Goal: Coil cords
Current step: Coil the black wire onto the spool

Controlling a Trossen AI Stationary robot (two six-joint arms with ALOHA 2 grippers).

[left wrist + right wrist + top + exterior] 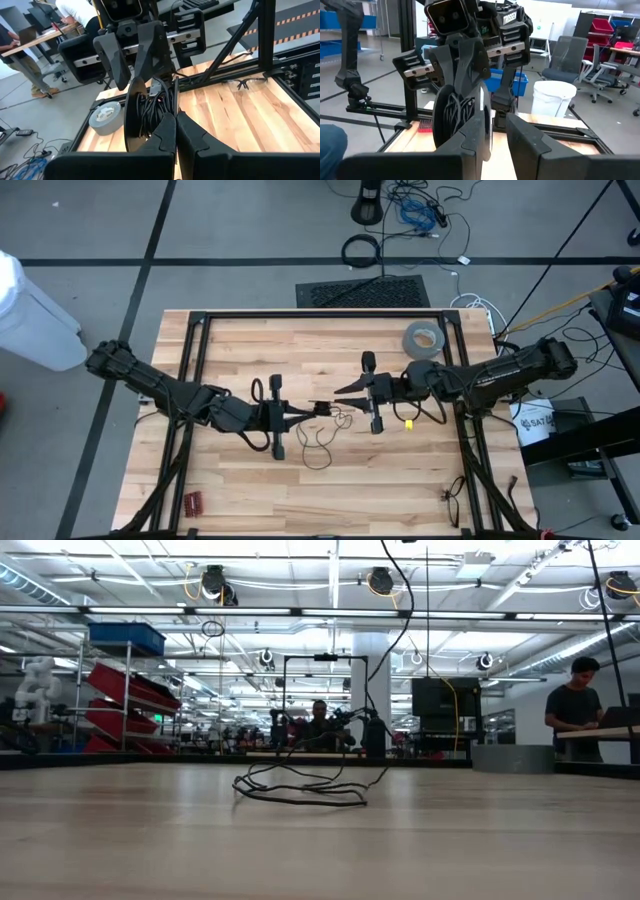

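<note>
Cords (322, 430) gather between our two grippers at mid-table, partly bundled there, with loose loops trailing toward the near edge. Our left gripper (312, 411) is fully shut, its tips pressed together against the bundle. Our right gripper (342, 391) stands partly open beside the wire. Both arms reach level inward, tips nearly meeting. A grey tape roll (423, 340) lies behind.

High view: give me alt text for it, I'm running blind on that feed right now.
Two dark arms meet over the middle of a wooden table, the left claw shut and the right claw facing it, with a thin black cord trailing in loose loops between and below them. A grey tape roll lies near the table's far right corner.
</note>
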